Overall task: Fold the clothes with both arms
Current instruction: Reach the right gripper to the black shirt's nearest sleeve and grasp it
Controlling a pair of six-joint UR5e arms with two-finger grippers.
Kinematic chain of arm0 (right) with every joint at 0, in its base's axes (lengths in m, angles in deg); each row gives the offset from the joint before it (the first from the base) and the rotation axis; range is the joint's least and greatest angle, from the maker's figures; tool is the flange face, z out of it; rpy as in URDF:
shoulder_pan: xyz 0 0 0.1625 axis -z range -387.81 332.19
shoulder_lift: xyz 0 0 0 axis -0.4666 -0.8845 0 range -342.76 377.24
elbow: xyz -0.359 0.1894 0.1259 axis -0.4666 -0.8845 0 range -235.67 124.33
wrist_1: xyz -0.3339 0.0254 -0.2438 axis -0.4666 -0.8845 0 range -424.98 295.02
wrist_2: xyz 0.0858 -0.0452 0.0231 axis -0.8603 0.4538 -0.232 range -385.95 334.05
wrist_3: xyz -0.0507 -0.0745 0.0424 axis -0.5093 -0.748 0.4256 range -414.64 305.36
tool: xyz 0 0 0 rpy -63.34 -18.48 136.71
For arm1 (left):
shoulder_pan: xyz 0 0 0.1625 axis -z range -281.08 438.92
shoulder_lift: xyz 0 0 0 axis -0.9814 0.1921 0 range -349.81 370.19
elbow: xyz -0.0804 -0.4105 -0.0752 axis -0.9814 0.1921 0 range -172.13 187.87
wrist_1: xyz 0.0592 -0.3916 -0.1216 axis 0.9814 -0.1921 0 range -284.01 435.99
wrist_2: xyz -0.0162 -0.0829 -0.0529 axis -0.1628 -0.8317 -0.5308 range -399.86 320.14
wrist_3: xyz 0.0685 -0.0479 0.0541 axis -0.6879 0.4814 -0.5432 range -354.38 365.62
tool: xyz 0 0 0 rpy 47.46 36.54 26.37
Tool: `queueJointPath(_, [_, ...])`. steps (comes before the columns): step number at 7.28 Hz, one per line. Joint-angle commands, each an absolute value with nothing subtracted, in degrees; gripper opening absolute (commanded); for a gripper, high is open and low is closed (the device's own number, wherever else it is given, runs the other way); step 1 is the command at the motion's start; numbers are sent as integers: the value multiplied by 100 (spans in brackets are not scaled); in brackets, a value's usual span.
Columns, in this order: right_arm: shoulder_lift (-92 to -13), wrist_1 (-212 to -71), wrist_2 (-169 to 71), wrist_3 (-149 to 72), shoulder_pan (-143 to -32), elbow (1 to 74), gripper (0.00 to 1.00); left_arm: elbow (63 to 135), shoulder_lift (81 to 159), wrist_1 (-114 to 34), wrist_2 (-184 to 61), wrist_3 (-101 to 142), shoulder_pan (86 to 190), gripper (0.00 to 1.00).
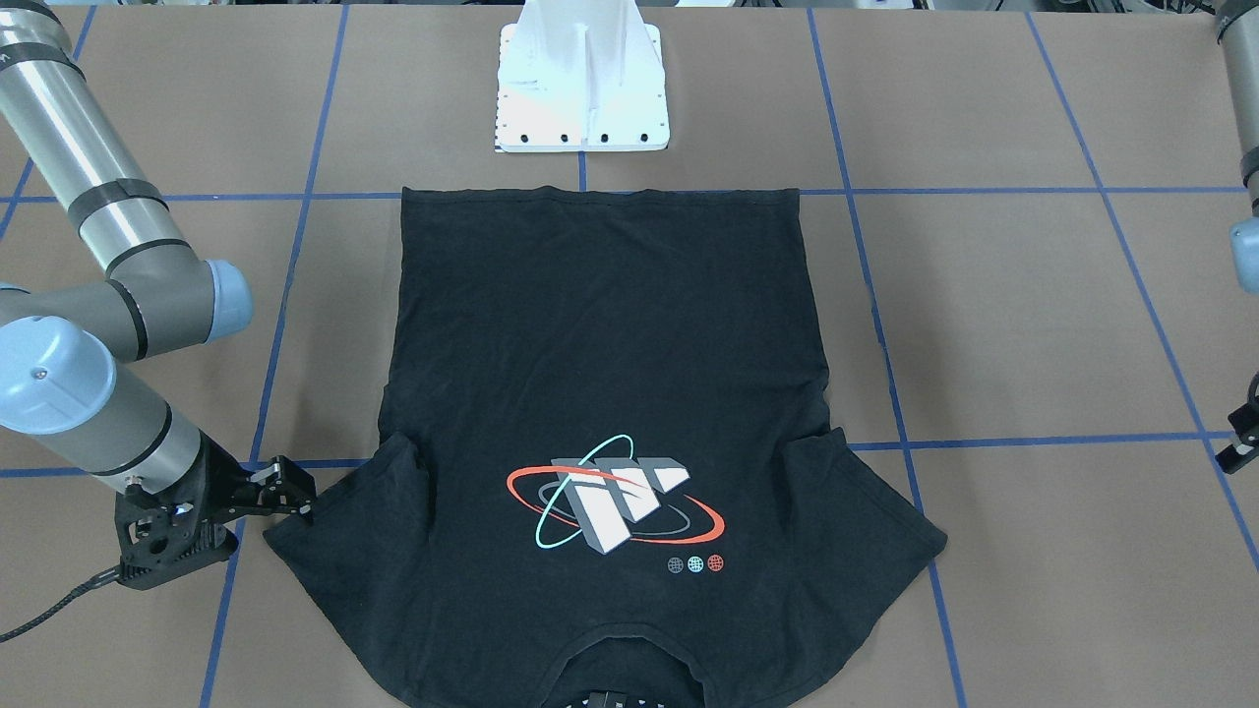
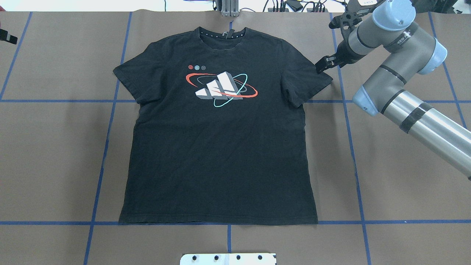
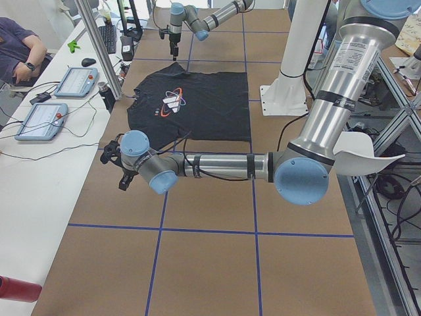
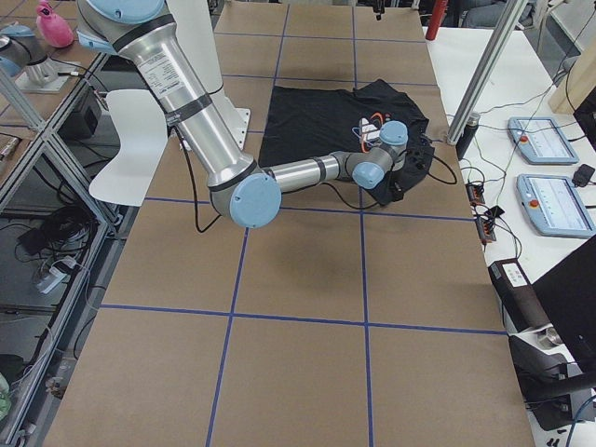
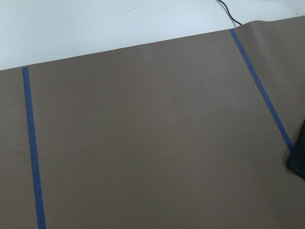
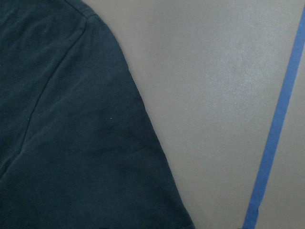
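The black T-shirt (image 2: 220, 147) lies flat on the brown table, print side up, collar at the far edge and hem near the robot base. It also shows in the front-facing view (image 1: 610, 344). My right gripper (image 2: 323, 66) is low at the outer edge of the sleeve on that side, its jaws apart in the front-facing view (image 1: 292, 490). The right wrist view shows that sleeve (image 6: 71, 143) with no fingers in sight. My left gripper (image 2: 7, 36) is off beyond the other sleeve, well clear of the shirt, seen only at the frame edge (image 1: 1237, 444).
The white pedestal base (image 1: 582, 88) stands just behind the hem. Blue tape lines (image 2: 106, 147) grid the table. A white side table with control pendants (image 3: 75, 82), an aluminium post (image 3: 99, 46) and a seated person (image 3: 20, 49) lie past the collar end.
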State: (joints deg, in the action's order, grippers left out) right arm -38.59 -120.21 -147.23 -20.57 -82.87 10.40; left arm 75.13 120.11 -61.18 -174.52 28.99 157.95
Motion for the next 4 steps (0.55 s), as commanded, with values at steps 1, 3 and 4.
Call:
queueJointPath(1, [-3831,-12027,-14715,-2063,-8231,850,89,7528,12014,-6129,-17451,2909,15794,99])
queueJointPath(3, [-3822,-12027,-14715,-2063,-8213,735,81,7537,12049,-6129,-17451,3005,15794,99])
queueJointPath(4, [-3822,-12035,-14715,-2063,-8204,726,78,7537,12058,-6129,-17451,3014,15794,99])
